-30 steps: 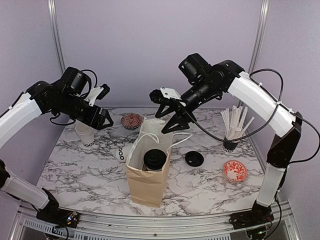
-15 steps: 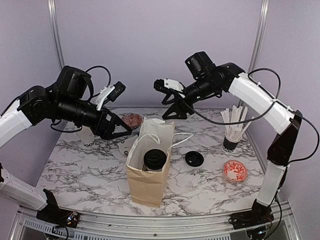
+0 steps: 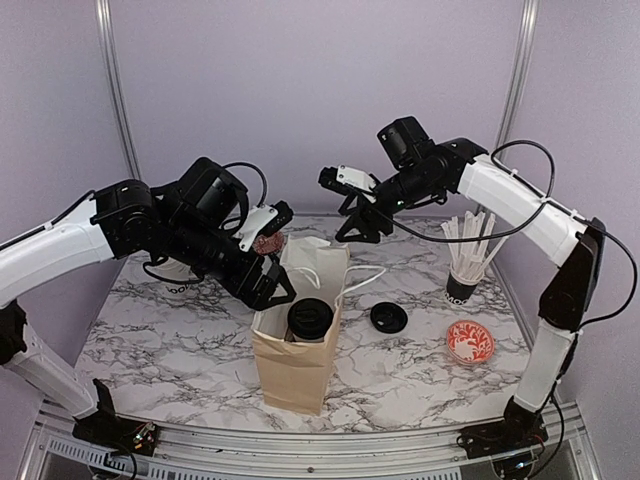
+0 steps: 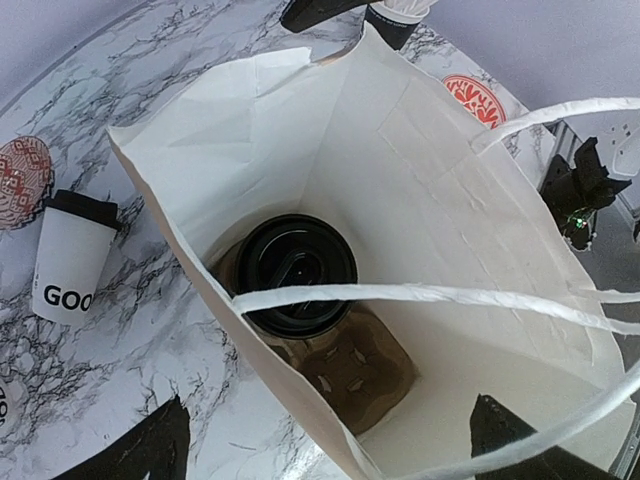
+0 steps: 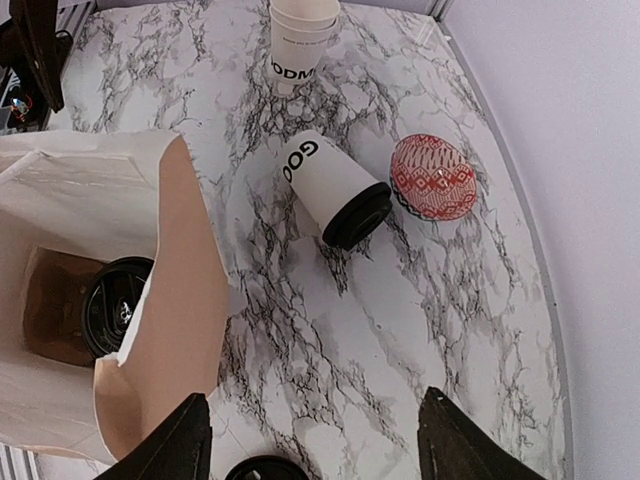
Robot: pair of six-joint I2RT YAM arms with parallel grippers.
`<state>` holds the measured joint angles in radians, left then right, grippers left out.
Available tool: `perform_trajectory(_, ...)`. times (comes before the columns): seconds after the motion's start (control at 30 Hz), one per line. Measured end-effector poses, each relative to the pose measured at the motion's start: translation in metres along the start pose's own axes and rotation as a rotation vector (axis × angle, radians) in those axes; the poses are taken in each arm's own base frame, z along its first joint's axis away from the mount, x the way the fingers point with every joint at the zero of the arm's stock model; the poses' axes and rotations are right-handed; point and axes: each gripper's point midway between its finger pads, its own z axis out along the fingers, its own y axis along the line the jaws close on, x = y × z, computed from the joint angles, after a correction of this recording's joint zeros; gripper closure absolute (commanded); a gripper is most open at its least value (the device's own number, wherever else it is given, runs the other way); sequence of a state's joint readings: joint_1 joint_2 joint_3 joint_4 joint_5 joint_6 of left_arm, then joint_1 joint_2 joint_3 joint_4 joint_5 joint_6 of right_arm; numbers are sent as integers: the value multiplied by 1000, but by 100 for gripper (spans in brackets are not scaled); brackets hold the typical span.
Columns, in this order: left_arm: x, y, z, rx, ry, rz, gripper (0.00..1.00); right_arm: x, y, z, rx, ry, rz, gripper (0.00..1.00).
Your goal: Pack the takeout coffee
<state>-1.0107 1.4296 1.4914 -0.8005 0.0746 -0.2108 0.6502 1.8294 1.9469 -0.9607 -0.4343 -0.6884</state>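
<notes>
A brown paper bag [image 3: 295, 355] stands open mid-table. Inside it a takeout coffee with a black lid [image 3: 310, 317] sits in a brown cup carrier [image 4: 360, 365]; the lid also shows in the left wrist view [image 4: 295, 272]. A second lidded coffee [image 5: 330, 185] lies on its side behind the bag, and it also shows in the left wrist view [image 4: 70, 255]. My left gripper [image 3: 272, 290] is open and empty, hovering over the bag's left rim [image 4: 330, 450]. My right gripper [image 3: 360, 222] is open and empty, high behind the bag [image 5: 320, 440].
A stack of unlidded white cups [image 5: 300, 40] stands at the back left. A loose black lid [image 3: 388, 318] lies right of the bag. Red-patterned bowls sit at the right [image 3: 470, 342] and at the back [image 5: 432, 178]. A dark cup of white sticks [image 3: 465, 265] stands at the right. The bag's white handles [image 4: 420, 295] cross its opening.
My left arm has swung right from the back left to over the bag's left rim. My right gripper has moved back from the bag's handle.
</notes>
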Motion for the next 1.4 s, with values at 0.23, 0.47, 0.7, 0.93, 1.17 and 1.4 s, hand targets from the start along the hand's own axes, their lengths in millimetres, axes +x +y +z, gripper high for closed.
perform_trajectory(0.23, -23, 5, -4, -81, -44, 2, 31, 3, 1, -14, 32, -5, 5, 33)
perform_trajectory(0.47, -28, 6, 19, -99, 14, 18, 74, 2, -2, -30, 76, -24, -3, 34)
perform_trajectory(0.7, -33, 6, 22, -106, 32, 40, 89, 12, -5, -37, 100, -9, 14, 34)
perform_trajectory(0.93, -47, 2, 20, -73, 17, 103, 100, 11, -4, -49, 136, -16, 4, 34)
perform_trajectory(1.17, -60, 11, 27, -45, 21, 178, 100, 16, -6, -55, 159, -10, 8, 34)
perform_trajectory(1.4, -79, 19, 38, -37, 10, 267, 99, 17, -6, -56, 163, -9, 9, 35)
